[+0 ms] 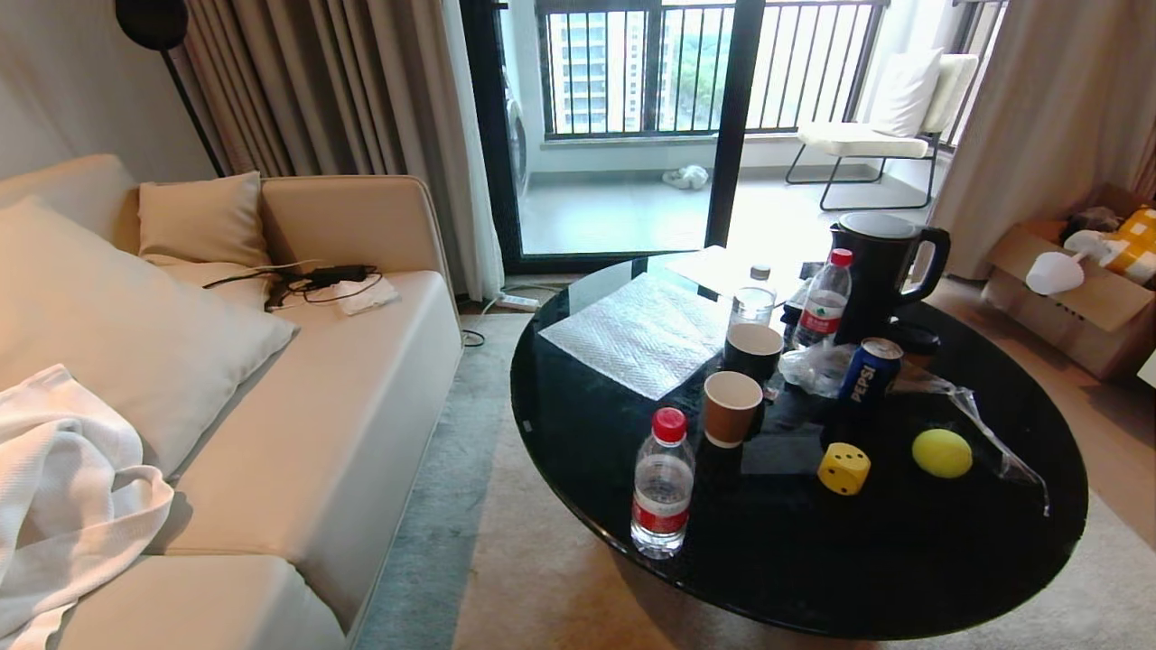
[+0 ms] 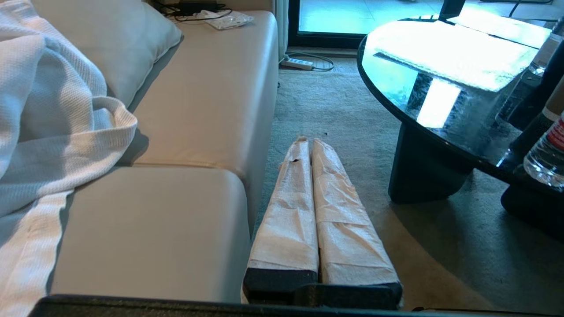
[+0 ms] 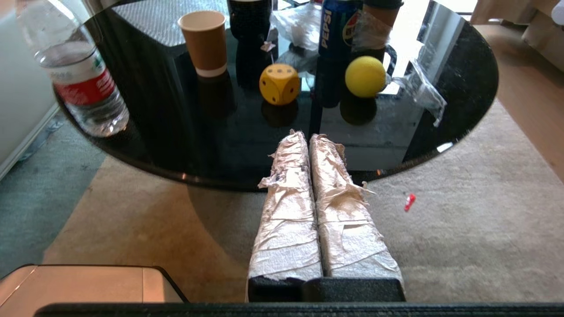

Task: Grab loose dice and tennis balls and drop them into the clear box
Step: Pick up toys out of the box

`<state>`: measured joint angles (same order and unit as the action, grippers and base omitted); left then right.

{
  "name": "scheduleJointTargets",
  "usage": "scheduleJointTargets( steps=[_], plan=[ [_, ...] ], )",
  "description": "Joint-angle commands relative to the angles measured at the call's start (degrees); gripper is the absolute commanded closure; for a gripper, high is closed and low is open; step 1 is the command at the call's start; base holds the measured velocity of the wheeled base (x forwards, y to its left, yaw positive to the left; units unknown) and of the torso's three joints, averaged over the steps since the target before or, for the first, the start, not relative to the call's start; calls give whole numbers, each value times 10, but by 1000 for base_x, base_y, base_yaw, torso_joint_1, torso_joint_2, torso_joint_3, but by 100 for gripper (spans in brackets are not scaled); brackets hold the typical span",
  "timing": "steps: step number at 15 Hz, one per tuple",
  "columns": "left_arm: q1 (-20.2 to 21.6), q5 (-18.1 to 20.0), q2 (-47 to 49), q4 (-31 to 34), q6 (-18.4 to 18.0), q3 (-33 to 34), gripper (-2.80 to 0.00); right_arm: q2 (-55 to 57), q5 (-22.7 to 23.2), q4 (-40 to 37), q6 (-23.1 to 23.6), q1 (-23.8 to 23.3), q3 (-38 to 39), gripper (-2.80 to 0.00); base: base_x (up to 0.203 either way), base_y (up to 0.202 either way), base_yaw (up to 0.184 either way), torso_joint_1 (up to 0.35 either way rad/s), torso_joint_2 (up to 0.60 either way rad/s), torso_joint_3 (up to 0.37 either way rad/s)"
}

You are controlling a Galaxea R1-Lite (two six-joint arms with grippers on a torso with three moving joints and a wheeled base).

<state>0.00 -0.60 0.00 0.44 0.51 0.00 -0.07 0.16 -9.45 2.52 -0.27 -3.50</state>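
- The round black counter (image 1: 903, 578) carries the clutter, with most things crowded toward its middle and far side; the near edge facing the robot is bare glass, which I judge leaves room for an arm to come in low.
- No clear box shows in any view; only a flat sheet of bubble wrap lies on the far left part of the counter, so the drop-off place cannot be told.
- One tennis ball (image 1: 942, 452) sits on the near right part of the counter, beside a crumpled clear wrapper (image 1: 984, 433).
- A yellow die (image 1: 843, 468) rests just left of the ball and apart from it, in front of the Pepsi can (image 1: 870, 370). Both look free to grasp.
- The right hand (image 3: 308, 137), wrapped fingers pressed together and empty, points steeply down before the counter's near edge, aimed at the die and ball.
- The left hand (image 2: 308, 143), likewise pressed together and empty, is moving high over the carpet between sofa (image 2: 198, 110) and counter.
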Motion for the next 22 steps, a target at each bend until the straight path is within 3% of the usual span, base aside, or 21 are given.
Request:
scheduleJointTargets(
  steps=[1,6,22],
  plan=[
    [0,0,0,0,0,1,0,0,0,0,0,0,0,0,181,0,-3,2,1,2],
    [0,0,1,0,0,1,0,0,0,0,0,0,0,0,157,0,-2,1,2,2],
    [0,0,0,0,1,1,0,0,1,-1,1,0,0,0,0,0,0,0,0,-7]
  ],
)
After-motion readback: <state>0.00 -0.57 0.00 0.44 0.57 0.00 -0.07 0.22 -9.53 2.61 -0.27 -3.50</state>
